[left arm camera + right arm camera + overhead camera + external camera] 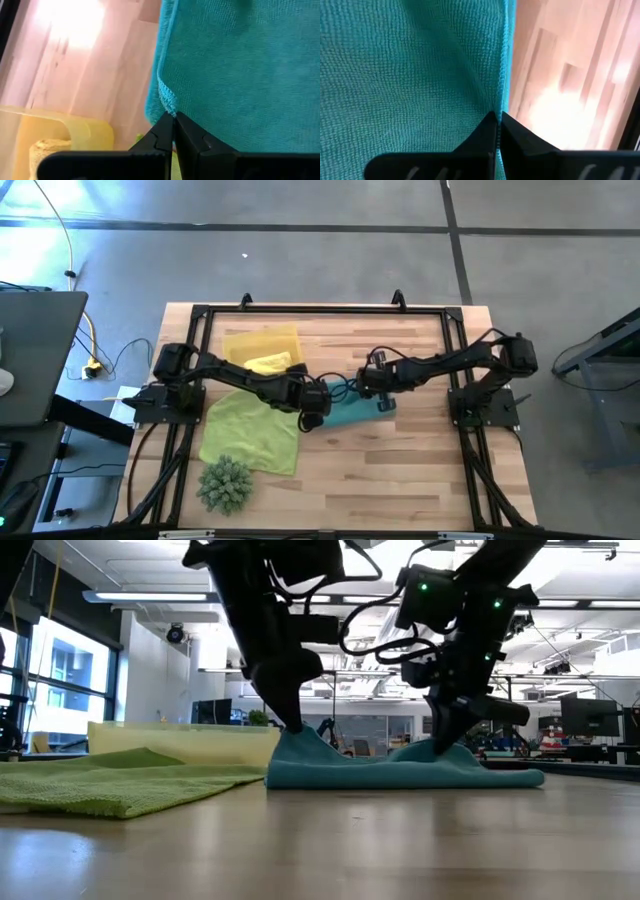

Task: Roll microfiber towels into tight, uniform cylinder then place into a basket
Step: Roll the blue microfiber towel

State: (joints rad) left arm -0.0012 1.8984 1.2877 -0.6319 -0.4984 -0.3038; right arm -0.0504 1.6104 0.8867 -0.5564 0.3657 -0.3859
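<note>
A: Where is the teal towel lying?

B: Just beside the lime green towel, near the basket.

A: Both claws?

B: The left gripper and right gripper are each pinching 1 edge.

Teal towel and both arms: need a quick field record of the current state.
teal microfiber towel: mid-table, two edges pinched up, middle lying on the wood
left tool: shut on teal towel's hemmed edge
right tool: shut on its opposite edge
lime green microfiber towel: flat, unrolled, left of teal
translucent yellow plastic basket: holds rolled yellow towel
spiky green ball: near table's front edge
</note>
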